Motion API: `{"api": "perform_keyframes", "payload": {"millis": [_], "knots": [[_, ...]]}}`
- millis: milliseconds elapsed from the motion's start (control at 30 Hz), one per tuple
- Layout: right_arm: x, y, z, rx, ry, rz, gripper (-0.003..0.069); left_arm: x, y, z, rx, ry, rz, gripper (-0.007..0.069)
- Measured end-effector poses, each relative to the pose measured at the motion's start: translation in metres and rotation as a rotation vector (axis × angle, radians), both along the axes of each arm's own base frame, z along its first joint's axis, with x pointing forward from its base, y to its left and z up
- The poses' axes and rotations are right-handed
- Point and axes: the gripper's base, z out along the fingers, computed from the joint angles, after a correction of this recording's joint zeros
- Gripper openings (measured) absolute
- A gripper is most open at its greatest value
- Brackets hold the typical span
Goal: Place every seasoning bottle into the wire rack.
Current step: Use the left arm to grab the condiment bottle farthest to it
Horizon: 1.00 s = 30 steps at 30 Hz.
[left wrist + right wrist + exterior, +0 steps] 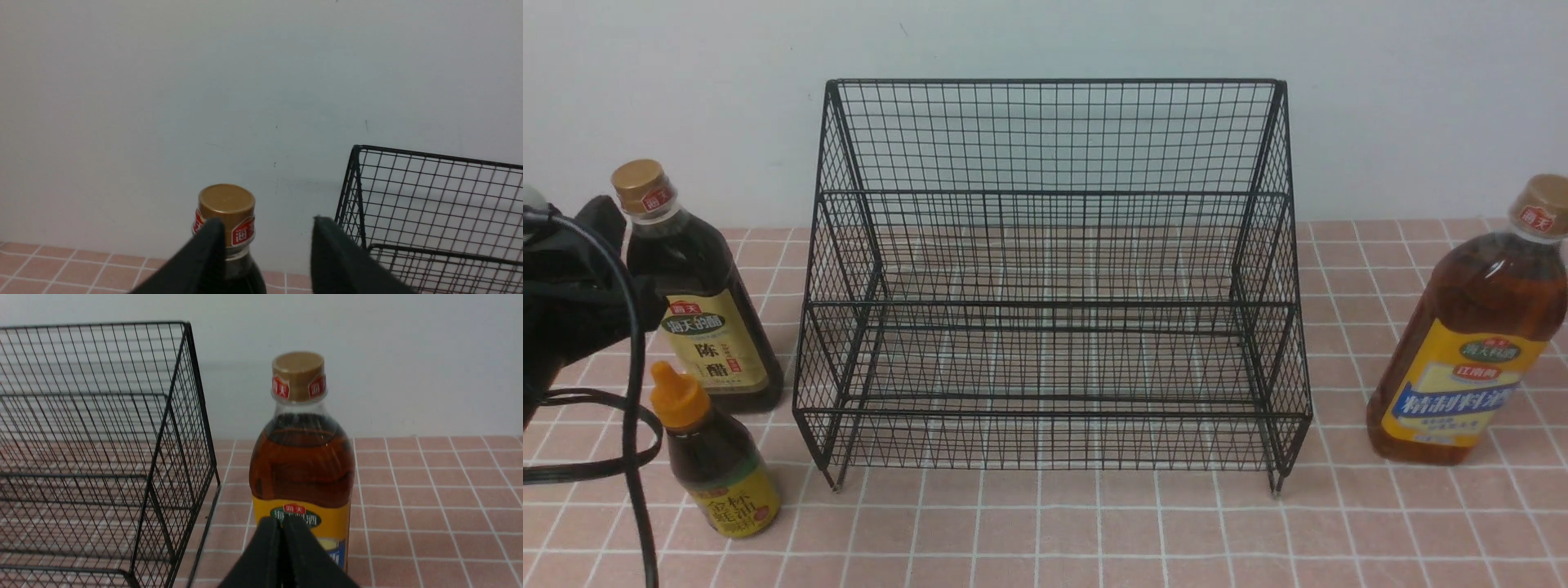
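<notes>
squeeze bottle (in front) crowds tall bottle

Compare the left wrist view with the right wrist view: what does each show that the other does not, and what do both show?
Only the left wrist view: the dark bottle with its gold cap, and the left tool, open, partly covering that bottle's neck. Only the right wrist view: the amber bottle with a yellow label, and the right tool, shut, in front of it. Both: part of the black wire rack, the pale wall and the pink tiled table.
</notes>
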Motion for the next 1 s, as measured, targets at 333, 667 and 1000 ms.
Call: {"api": "perform_keyframes", "payload": {"millis": [333,667,1000], "knots": [[0.0,0.001,-0.002,-0.04,0.019,0.018,-0.0012,0.043,0.004,-0.006,0.011,0.024,0.075,0.0619],[0.0,0.004,-0.002,0.024,0.031,0.037,-0.001,0.08,0.006,-0.016,-0.036,0.078,0.13,0.0623],[-0.001,0.005,-0.005,0.025,0.055,0.044,-0.001,0.106,0.006,-0.024,-0.001,0.11,0.134,0.06]]}}
